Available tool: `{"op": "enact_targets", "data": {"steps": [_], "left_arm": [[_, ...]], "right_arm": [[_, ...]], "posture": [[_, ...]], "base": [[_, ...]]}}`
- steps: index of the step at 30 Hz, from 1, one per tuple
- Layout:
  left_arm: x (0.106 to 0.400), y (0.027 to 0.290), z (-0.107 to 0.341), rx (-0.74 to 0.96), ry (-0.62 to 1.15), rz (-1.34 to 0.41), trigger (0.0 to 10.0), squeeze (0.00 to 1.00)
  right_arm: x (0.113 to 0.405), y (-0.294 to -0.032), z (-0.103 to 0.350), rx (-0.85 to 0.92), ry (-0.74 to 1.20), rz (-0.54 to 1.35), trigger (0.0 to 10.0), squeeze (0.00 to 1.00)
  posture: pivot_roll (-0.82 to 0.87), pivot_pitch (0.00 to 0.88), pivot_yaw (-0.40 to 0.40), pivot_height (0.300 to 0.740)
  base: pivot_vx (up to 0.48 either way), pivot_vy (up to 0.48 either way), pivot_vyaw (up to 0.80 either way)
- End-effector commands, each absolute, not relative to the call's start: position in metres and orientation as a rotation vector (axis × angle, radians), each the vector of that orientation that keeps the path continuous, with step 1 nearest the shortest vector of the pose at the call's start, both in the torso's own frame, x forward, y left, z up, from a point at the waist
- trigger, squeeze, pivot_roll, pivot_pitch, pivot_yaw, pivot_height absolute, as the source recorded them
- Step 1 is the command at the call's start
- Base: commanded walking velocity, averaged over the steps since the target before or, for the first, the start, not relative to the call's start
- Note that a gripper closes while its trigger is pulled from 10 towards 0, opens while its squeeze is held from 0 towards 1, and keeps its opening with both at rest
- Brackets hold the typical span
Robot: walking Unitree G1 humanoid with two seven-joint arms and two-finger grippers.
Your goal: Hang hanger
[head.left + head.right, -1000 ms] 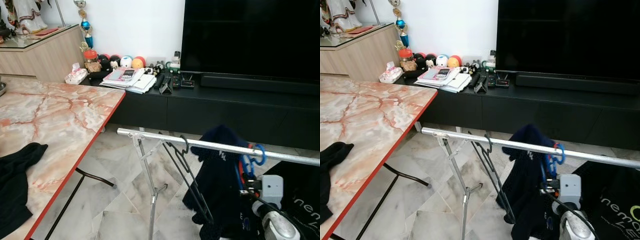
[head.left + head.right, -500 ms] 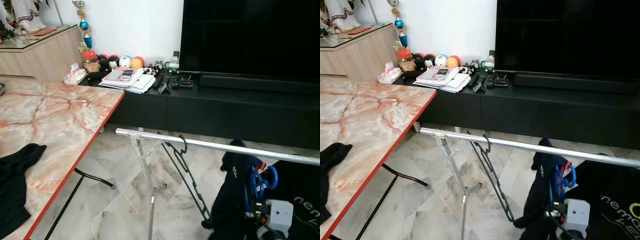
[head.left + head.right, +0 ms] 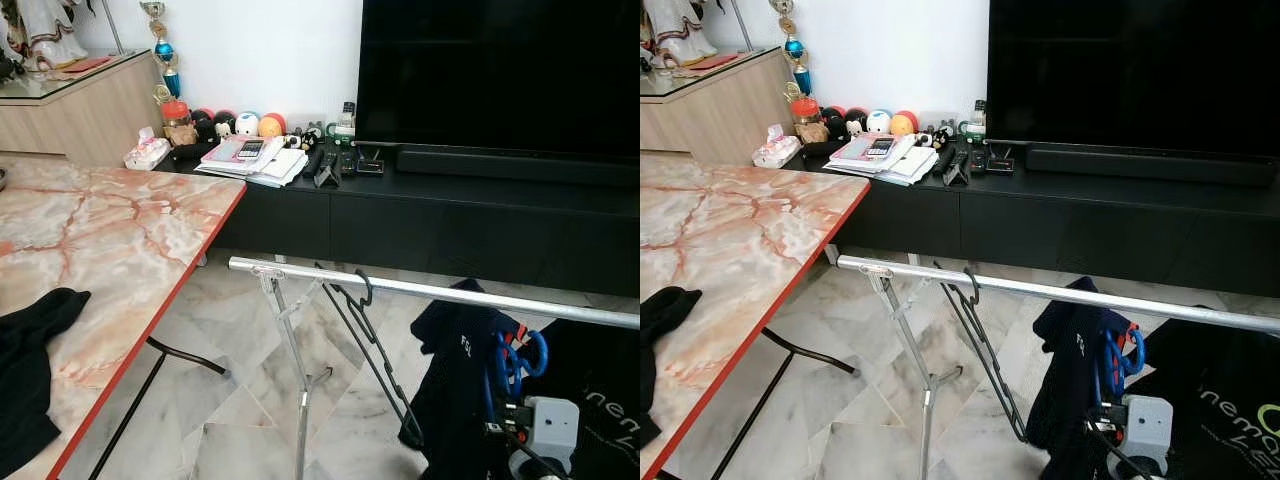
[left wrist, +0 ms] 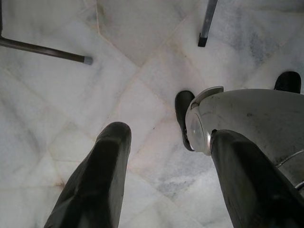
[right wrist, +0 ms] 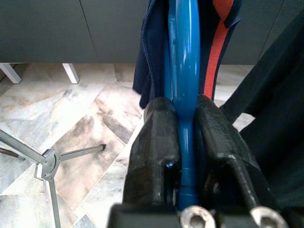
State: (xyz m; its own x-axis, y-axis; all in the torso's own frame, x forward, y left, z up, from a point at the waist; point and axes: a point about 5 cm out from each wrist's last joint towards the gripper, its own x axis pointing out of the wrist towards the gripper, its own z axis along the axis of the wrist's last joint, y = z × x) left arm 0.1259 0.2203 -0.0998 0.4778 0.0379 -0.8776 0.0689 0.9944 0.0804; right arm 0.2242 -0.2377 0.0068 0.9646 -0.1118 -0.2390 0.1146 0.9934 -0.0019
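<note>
The right tool (image 5: 183, 156) is pinching the blue hanger (image 5: 184, 71) tight between its two black fingers (image 5: 154, 147). A dark shirt (image 3: 455, 380) hangs on that hanger. The hanger's hook (image 3: 525, 352) is just under the silver rail (image 3: 420, 290), not on it yet. If the tool lets go now, I think the hanger and shirt would drop to the floor. If it lifts crooked, the hook could bump the rail and slip. The black hanger (image 3: 375, 350) on the rail is off to the tool's left. The left tool (image 4: 166, 180) is spread wide, pointing at the floor.
</note>
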Motion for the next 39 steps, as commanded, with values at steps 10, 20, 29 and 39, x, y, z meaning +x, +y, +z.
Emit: {"op": "enact_targets", "data": {"steps": [10,20,29,39], "left_arm": [[0.125,0.221,-0.100,0.094,1.072,-0.008,10.0,0.00],[0.127,0.221,-0.099,0.077,1.065,0.007,10.0,0.00],[0.128,0.222,-0.099,0.079,1.062,0.011,10.0,0.00],[0.129,0.221,-0.099,0.075,1.059,0.014,10.0,0.00]], "right_arm": [[0.234,-0.237,0.016,0.003,0.211,-0.122,10.0,0.00],[0.237,-0.238,0.019,0.006,0.197,-0.131,10.0,0.00],[0.242,-0.235,0.021,0.006,0.195,-0.123,10.0,0.00],[0.247,-0.242,0.024,-0.008,0.194,-0.139,10.0,0.00]], "posture": [[0.07,0.000,0.008,0.740],[0.08,0.000,0.005,0.740],[0.09,0.000,0.005,0.740],[0.09,0.000,0.002,0.740]], "base": [[-0.170,0.000,0.00],[-0.297,0.000,0.00],[-0.311,0.000,0.00],[-0.311,0.000,0.00]]}}
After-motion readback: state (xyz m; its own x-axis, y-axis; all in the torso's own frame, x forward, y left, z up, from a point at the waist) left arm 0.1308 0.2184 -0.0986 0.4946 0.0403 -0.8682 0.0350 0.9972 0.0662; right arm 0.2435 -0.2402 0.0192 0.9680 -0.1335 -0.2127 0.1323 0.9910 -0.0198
